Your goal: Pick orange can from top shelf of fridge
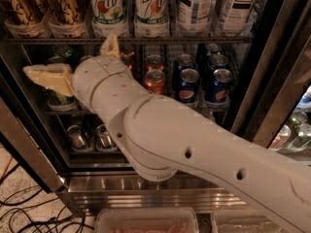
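Two tall coppery-orange cans (65,6) (18,8) stand in clear cup trays at the left end of the top shelf (160,40) of the fridge (146,186). My gripper (75,59) is below that shelf's rail, in front of the middle shelf, just under and to the right of the orange cans. One cream finger (46,76) points left and the other (111,45) points up at the rail. The fingers are spread apart and hold nothing. My white arm (194,149) crosses the lower fridge and hides part of the middle and bottom shelves.
White-green 7up cans (109,8) and tea cans (194,6) fill the rest of the top shelf. Red Coca-Cola cans (155,79) and blue Pepsi cans (187,84) stand on the middle shelf. The dark door frame (272,86) is at the right. Cables (29,212) lie on the floor.
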You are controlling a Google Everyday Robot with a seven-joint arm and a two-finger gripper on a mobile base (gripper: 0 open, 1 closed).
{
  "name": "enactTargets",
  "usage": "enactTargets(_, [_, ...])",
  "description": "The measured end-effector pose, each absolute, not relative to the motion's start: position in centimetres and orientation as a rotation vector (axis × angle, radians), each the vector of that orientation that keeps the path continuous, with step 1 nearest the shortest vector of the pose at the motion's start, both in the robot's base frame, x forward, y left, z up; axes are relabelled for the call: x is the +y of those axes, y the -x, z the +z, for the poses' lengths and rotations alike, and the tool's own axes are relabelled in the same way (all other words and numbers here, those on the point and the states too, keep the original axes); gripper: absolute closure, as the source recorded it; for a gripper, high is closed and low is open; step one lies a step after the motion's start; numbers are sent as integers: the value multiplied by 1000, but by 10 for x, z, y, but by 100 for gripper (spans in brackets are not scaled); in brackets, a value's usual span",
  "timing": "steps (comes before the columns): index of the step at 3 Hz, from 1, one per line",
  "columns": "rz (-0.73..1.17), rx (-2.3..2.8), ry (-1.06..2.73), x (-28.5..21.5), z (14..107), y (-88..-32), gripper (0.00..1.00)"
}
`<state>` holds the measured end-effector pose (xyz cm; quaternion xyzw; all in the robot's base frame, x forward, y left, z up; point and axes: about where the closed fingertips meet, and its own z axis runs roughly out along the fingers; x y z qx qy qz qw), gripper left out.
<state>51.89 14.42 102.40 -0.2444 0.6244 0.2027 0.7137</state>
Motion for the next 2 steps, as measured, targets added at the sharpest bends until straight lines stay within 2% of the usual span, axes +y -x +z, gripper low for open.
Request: enactTargets(2, [387, 1400, 557, 137, 1029, -518, 0])
